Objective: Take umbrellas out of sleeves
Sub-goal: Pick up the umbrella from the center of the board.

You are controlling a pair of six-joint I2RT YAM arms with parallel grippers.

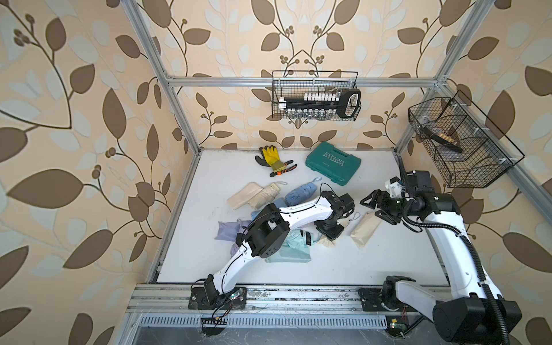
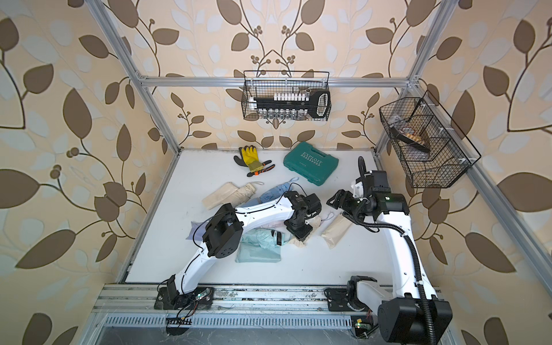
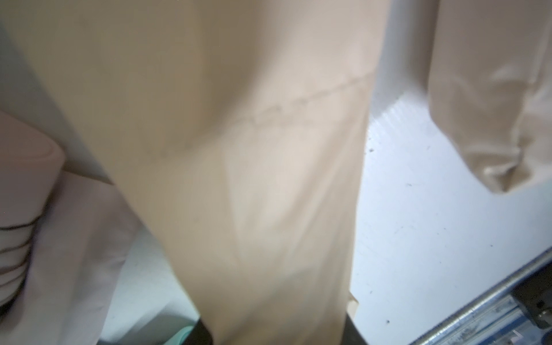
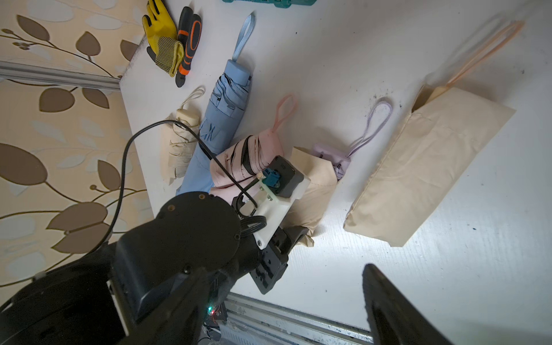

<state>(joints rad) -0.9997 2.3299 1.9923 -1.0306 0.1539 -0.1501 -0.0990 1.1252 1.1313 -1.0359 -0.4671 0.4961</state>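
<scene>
Umbrellas [image 4: 224, 119] mostly out, we see; left gripper [image 4: 298, 237] pinches one beige sleeve [image 4: 313, 185], right gripper [image 1: 375, 209] spread, another stuffed sleeve [image 4: 427, 167] pending.

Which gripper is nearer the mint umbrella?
Left. The left gripper is right beside the mint umbrella, clamped on a beige sleeve. The right gripper hovers open farther off, over by the other beige sleeve.
</scene>
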